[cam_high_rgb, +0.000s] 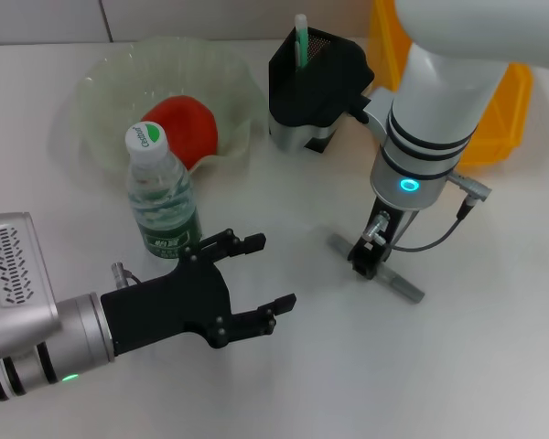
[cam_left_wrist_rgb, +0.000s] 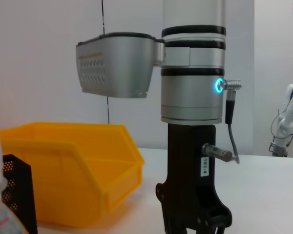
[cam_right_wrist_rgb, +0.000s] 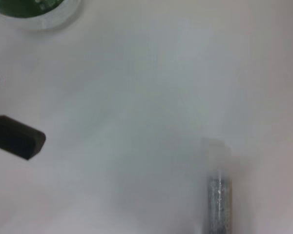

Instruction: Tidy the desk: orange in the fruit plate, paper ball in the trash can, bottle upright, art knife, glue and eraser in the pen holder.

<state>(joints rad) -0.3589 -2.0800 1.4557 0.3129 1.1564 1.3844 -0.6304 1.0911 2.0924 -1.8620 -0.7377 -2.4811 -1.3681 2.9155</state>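
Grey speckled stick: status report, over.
Right gripper down at grey speckled stick on desk. Left gripper open, idle beside upright bottle. Nothing in the way.

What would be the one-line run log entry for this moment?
right pincer: down over grey stick on desk | left pincer: open, beside upright bottle | art knife: in pen holder

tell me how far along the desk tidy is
Done: orange in the fruit plate, bottle upright, art knife in the pen holder. In hand: right claw down over the grey glue stick lying on the desk. Left claw open, idle beside the bottle.
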